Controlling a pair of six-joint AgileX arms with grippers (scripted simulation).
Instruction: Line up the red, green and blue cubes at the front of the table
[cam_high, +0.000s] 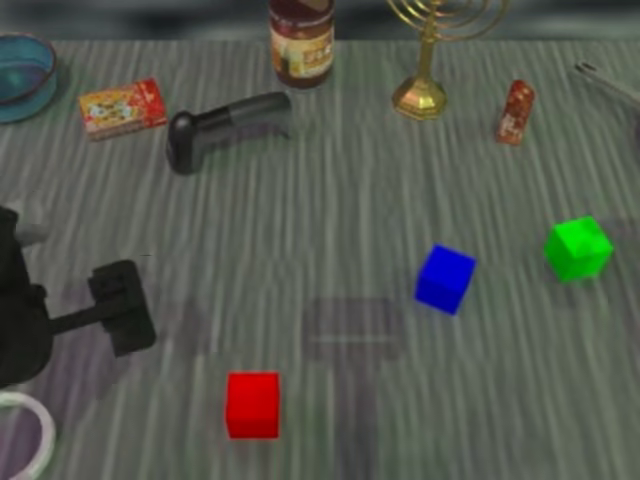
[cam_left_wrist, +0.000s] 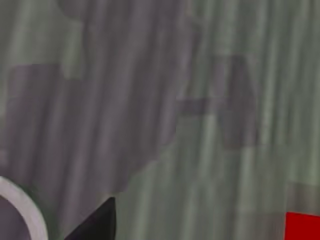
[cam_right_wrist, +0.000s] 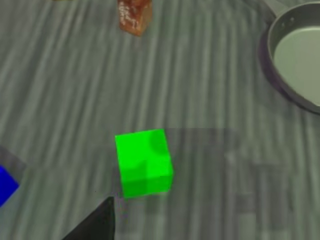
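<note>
The red cube (cam_high: 252, 404) sits near the front of the table (cam_high: 350, 200), left of centre, and its corner shows in the left wrist view (cam_left_wrist: 302, 227). Right of centre lies the blue cube (cam_high: 445, 279), with the green cube (cam_high: 578, 248) farther right. My left gripper (cam_high: 125, 305) hovers open and empty at the left, well short of the red cube. My right arm is outside the top view. Its wrist view looks down on the green cube (cam_right_wrist: 144, 163), with one dark fingertip (cam_right_wrist: 100, 222) just beside it and nothing held. The blue cube (cam_right_wrist: 6, 186) shows at that view's edge.
Along the back stand a blue bowl (cam_high: 22, 72), a red-orange printed box (cam_high: 122, 107), a black handheld scanner (cam_high: 225, 125), a jar (cam_high: 301, 42), a gold candle holder (cam_high: 425, 60) and a slim red bottle (cam_high: 515, 112). A pan (cam_right_wrist: 300, 55) lies back right. A white ring (cam_high: 30, 430) lies front left.
</note>
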